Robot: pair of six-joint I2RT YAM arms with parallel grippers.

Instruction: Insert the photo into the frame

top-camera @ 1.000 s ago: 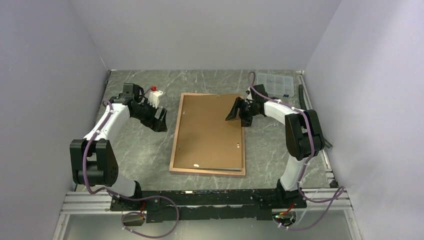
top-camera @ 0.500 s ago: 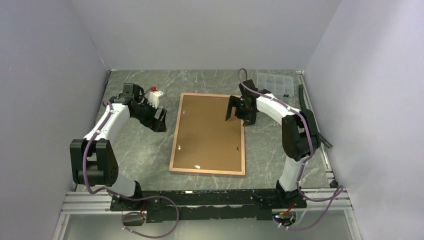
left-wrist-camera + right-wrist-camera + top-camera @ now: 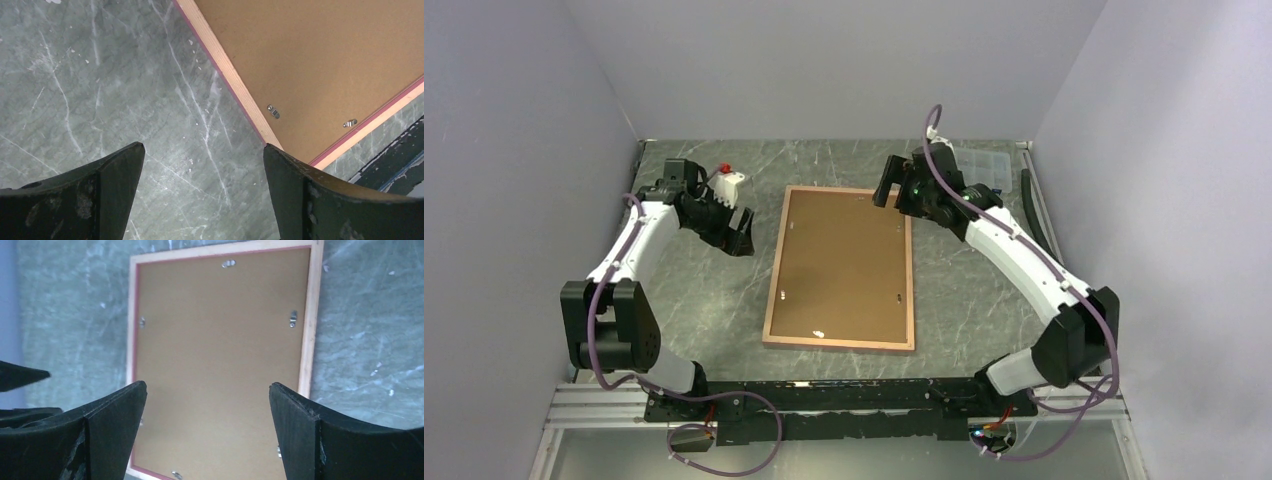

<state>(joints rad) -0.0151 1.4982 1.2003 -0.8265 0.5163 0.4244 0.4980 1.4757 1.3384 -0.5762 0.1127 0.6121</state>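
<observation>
The frame (image 3: 838, 343) lies face down in the middle of the table, tan reverse up, with pink inner edges. The brown backing board (image 3: 844, 260) lies flat inside it. The photo is hidden. My left gripper (image 3: 742, 235) is open and empty, low over the table just left of the frame's far left part. In the left wrist view its gripper (image 3: 203, 146) frames bare table, with the frame rail (image 3: 235, 85) to the right. My right gripper (image 3: 886, 190) is open and empty, raised above the frame's far right corner. In the right wrist view its gripper (image 3: 207, 384) looks down on the board (image 3: 220, 340).
A clear plastic organiser box (image 3: 979, 168) stands at the back right. A small white part with a red cap (image 3: 729, 180) sits on my left gripper. A dark strip (image 3: 1034, 205) runs along the right wall. Small metal clips (image 3: 272, 111) sit on the frame's inner edge.
The backing board's far right corner, held up a second ago, now lies flat in the frame. My right gripper has let go, risen and drawn back. The left gripper has barely moved.
</observation>
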